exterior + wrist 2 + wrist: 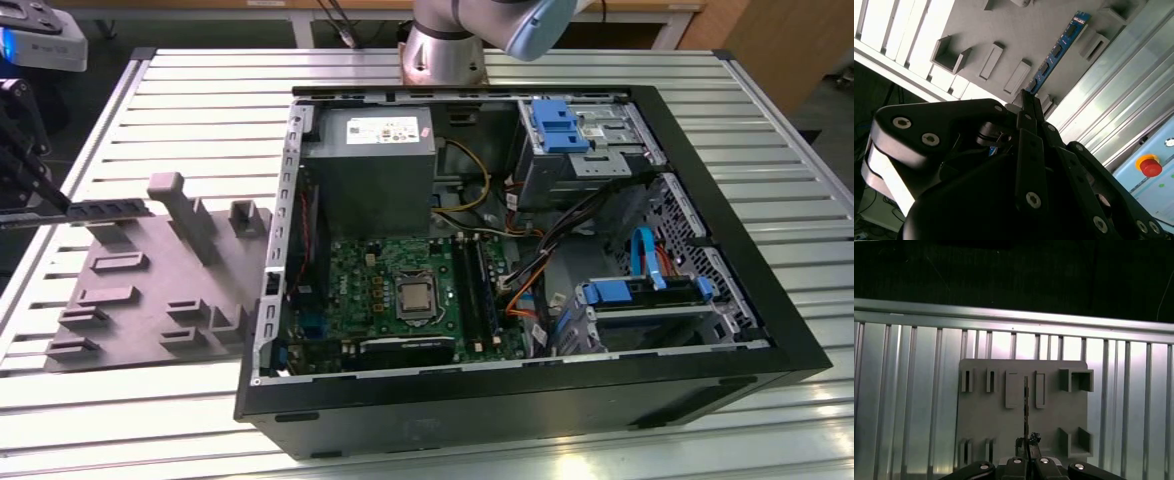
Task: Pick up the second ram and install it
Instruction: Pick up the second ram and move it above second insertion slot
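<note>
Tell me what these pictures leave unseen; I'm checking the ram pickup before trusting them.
- The second ram: near end hidden behind the gripper in the second wrist view.
- Its chips: the first wrist view sees it edge-on, a thin line.
- The motherboard slots: too small in the exterior view to tell if any is filled.

The exterior view stands high and well back, tilted down over the slatted table (120, 400). The open computer case (534, 400) sits mid-picture, with the grey fixture block (134, 260) at its nine o'clock. The first wrist view looks squarely down on that block (984, 420). The second wrist view peers past the gripper (1026, 95), close and slanted, at the same block (1014, 40). All three share block and table.
</note>
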You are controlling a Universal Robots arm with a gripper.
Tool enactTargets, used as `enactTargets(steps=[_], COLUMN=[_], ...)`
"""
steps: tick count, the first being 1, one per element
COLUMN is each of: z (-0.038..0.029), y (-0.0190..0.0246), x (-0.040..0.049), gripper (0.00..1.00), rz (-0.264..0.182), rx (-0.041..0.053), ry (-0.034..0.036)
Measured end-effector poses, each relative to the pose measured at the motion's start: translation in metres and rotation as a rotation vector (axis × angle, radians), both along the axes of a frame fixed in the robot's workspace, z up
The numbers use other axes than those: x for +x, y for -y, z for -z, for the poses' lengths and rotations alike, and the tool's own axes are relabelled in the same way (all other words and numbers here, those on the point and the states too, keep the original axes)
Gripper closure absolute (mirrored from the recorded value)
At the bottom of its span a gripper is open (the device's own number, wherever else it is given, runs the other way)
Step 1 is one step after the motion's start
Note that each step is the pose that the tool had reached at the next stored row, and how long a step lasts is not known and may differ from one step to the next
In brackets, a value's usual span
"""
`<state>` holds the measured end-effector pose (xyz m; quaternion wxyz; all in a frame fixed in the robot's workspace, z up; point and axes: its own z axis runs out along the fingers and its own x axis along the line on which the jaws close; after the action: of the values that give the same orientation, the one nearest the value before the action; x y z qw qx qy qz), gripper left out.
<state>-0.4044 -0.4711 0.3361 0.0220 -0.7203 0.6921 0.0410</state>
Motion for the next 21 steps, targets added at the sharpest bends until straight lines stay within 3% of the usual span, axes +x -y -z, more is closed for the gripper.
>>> enactTargets(steps=[12,21], z=[-0.0094,-0.021], y=[-0.0015,-0.0025], x=[0.0,0.0], gripper=[0.88,0.88], rz=[0.0,0.0], rx=[0.0001,0.0], ry=[0.0003,0.0012])
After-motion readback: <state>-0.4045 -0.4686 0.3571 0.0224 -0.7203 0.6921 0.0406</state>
